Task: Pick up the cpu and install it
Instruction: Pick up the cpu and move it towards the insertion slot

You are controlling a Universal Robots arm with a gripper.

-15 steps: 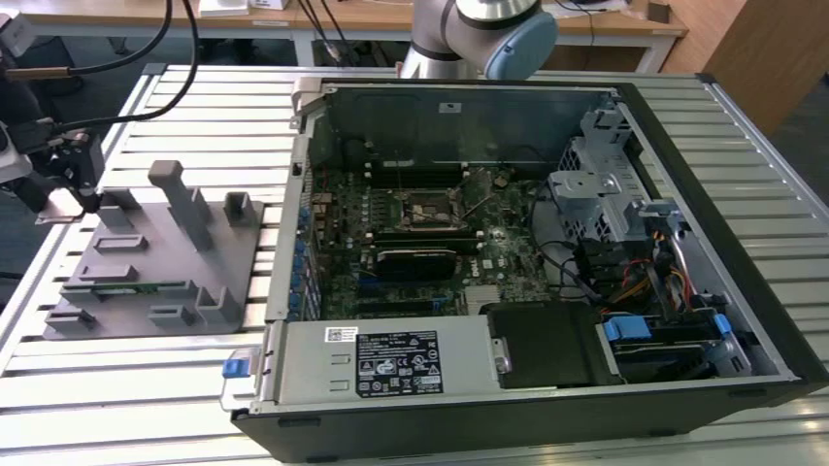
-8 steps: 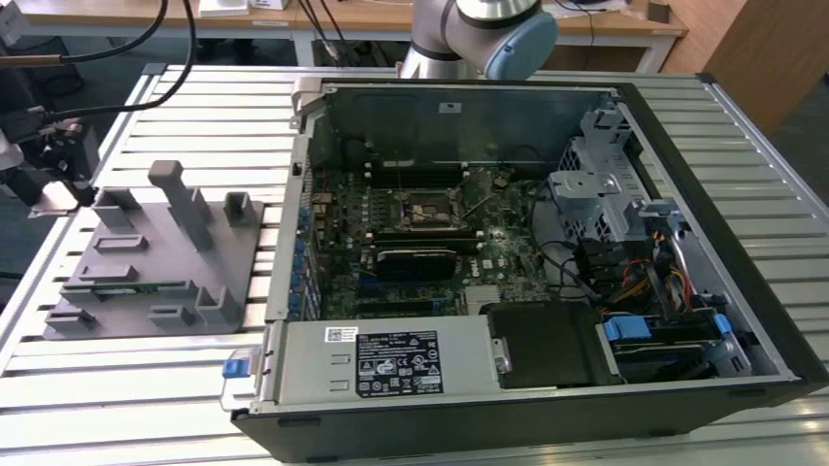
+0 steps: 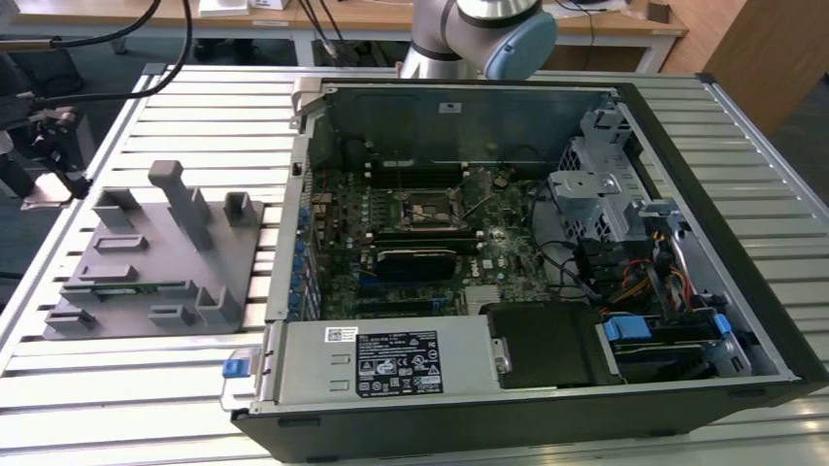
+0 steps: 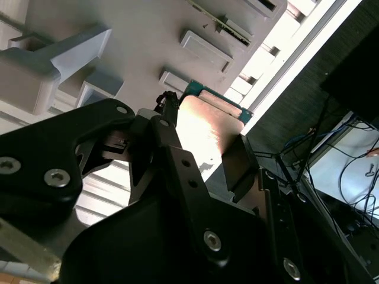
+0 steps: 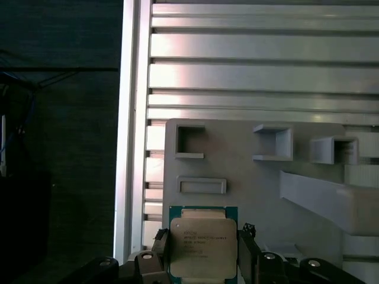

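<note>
Slatted aluminium worktop [image 3: 155, 97], seen in the exterior view. On that view's left: grey fixture plate [image 3: 155, 262] with upright posts and pockets, and a green memory stick [image 3: 136, 286] lying in one slot. To its right: open computer case [image 3: 725, 194], on its side. Inside it are the motherboard [image 3: 388, 262] with its square processor socket [image 3: 428, 207] near the middle and a silver power supply [image 3: 376, 359] along the near edge. Robot arm [image 3: 486, 34] stands behind the case. Both wrist views: gripper [image 5: 203, 251], black, closed on the cpu [image 5: 203, 239], one finger [image 5: 160, 251] against each opposite side. The cpu has a silver lid and a green rim. It sits over the fixture plate, just beside a shallow rectangular pocket [image 5: 201, 185]. It is raised, not resting on the plate.
</note>
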